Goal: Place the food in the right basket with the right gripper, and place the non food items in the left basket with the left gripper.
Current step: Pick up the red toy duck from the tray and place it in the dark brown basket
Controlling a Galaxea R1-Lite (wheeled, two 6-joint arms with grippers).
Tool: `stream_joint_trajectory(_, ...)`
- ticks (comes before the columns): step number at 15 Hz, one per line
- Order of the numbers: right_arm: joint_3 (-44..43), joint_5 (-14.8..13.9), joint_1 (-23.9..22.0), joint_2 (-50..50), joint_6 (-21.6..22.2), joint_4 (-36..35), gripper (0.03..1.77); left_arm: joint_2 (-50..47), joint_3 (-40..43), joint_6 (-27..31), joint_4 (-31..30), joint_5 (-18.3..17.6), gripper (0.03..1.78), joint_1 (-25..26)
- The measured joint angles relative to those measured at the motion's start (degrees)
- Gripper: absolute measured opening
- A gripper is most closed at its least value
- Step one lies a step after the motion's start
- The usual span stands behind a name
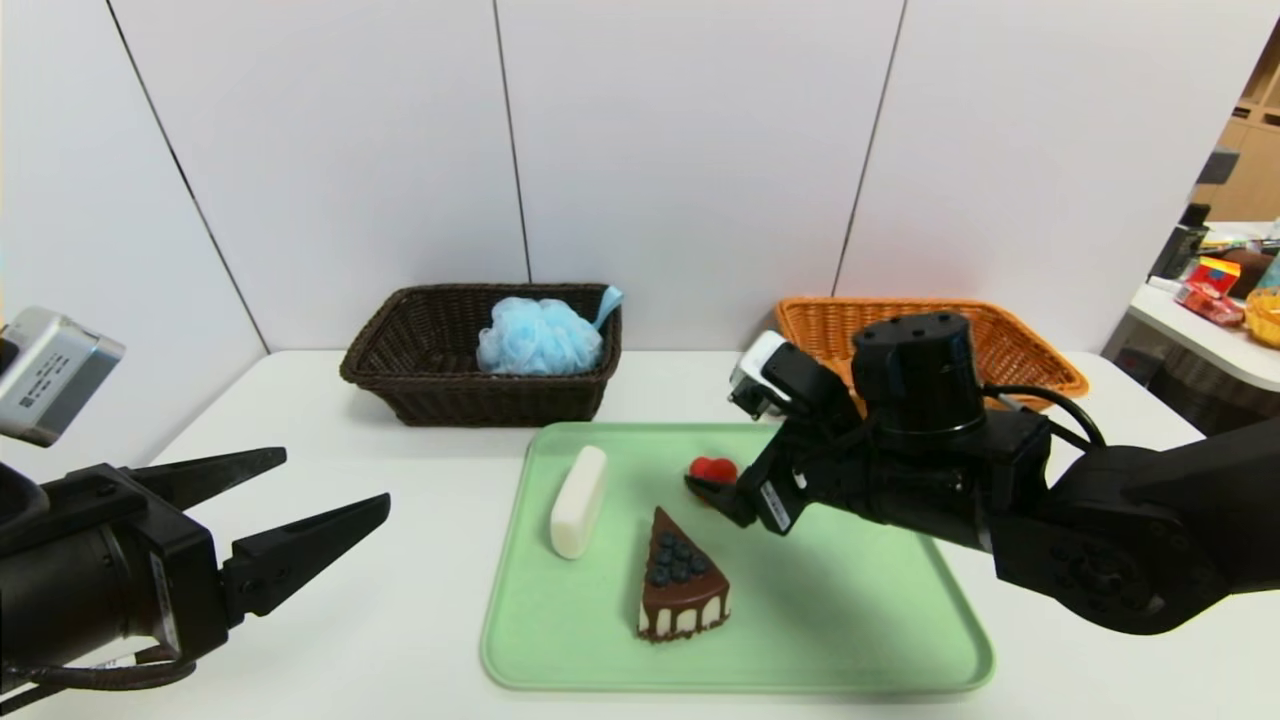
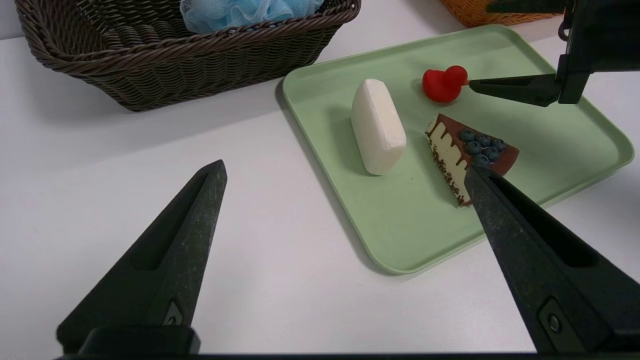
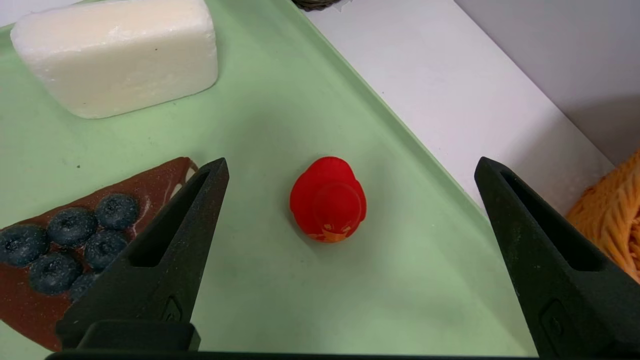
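Note:
On the green tray [image 1: 830,620] lie the chocolate cake slice [image 1: 682,590], a white soap bar [image 1: 578,502] and a small red duck [image 1: 712,468]. The blue bath puff [image 1: 540,335] sits in the dark brown left basket [image 1: 400,385]. The orange right basket [image 1: 1020,345] stands at the back right. My right gripper [image 3: 351,162] hangs open over the tray's far part, the duck [image 3: 327,200] showing between its fingers and the cake [image 3: 60,235] beside one finger. My left gripper [image 1: 337,478] is open over bare table, left of the tray, holding nothing.
White wall panels rise right behind both baskets. A side table [image 1: 1215,330] with packaged goods stands off to the far right. The white tabletop [image 1: 400,620] runs between the left gripper and the tray.

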Motion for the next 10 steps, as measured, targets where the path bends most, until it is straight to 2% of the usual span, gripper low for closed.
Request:
stream_joint_trajectory(7, -0.1, -0.2, 0.2, 3.0, 0.5, -0.1, 1.69, -0.1, -0.2, 0.1, 0.0, 0.0, 1.69, 0.0)
stream_joint_trajectory(10, 0.0, -0.3, 0.2, 4.5, 0.4, -3.8, 1.69, 0.0, -0.3, 0.1, 0.0, 0.0, 1.69, 0.0)
